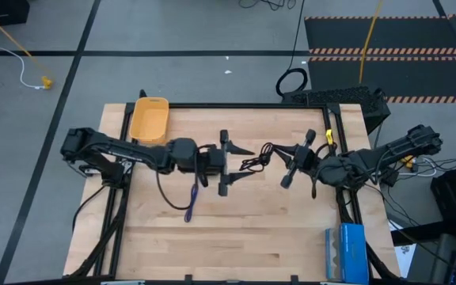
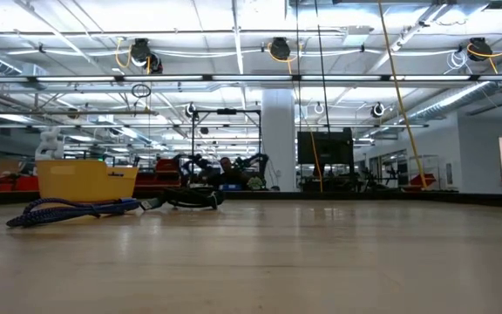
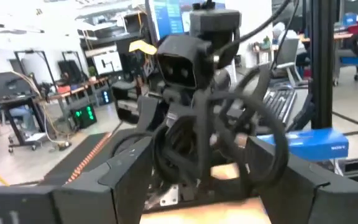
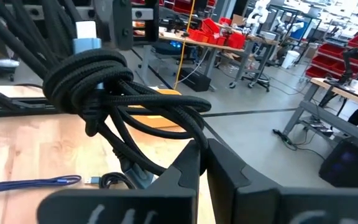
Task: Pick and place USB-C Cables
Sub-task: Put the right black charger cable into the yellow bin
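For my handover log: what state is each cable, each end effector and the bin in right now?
Right end effector: shut on the bundled black cable.
Bundled black cable: lifted off the table, hanging between both arms.
Left end effector: open, facing the bundle.
Blue-purple cable: lying folded on the table.
Other black cable: lying on the table.
Yellow bin: upright, looks empty.

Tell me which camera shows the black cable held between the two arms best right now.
The right wrist view: the black cable fills it, braided and knotted, running down between the right gripper jaws. The high view shows it only as a thin tangle between both grippers. The left wrist view shows blurred loops. The low view does not show it.
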You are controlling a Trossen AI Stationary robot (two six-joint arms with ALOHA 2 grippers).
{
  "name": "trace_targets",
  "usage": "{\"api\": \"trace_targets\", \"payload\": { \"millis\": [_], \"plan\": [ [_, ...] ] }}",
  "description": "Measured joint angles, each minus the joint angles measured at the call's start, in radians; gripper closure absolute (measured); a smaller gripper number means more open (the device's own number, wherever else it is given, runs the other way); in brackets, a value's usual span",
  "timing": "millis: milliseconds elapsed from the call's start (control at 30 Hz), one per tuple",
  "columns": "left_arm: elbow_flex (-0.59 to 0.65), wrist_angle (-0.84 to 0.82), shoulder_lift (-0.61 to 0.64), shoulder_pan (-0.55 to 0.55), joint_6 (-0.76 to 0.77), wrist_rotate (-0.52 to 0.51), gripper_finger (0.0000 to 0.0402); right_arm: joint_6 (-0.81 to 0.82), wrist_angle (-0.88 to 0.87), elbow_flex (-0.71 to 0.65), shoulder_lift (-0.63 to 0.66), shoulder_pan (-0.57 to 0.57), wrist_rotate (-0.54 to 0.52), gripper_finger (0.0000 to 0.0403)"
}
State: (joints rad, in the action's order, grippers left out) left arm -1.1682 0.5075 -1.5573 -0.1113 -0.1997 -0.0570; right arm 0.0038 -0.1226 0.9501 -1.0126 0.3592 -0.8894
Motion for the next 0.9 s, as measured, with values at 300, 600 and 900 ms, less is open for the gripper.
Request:
{"api": "trace_targets", "payload": {
  "millis": [300, 600, 900],
  "plan": [
    [-0.002, -0.009, 0.0, -0.001, 0.028, -0.024, 0.0193, -0.001, 0.01, 0.0, 0.004, 0.007, 0.0, 0.0398],
    [-0.002, 0.01, 0.002, -0.011, 0.018, -0.023, 0.0268, -0.017, 0.018, 0.0, 0.005, 0.011, 0.0, 0.0398],
    [-0.002, 0.011, 0.002, -0.011, 0.016, -0.023, 0.0337, -0.019, 0.018, 0.0, 0.005, 0.011, 0.0, 0.0398]
  ]
}}
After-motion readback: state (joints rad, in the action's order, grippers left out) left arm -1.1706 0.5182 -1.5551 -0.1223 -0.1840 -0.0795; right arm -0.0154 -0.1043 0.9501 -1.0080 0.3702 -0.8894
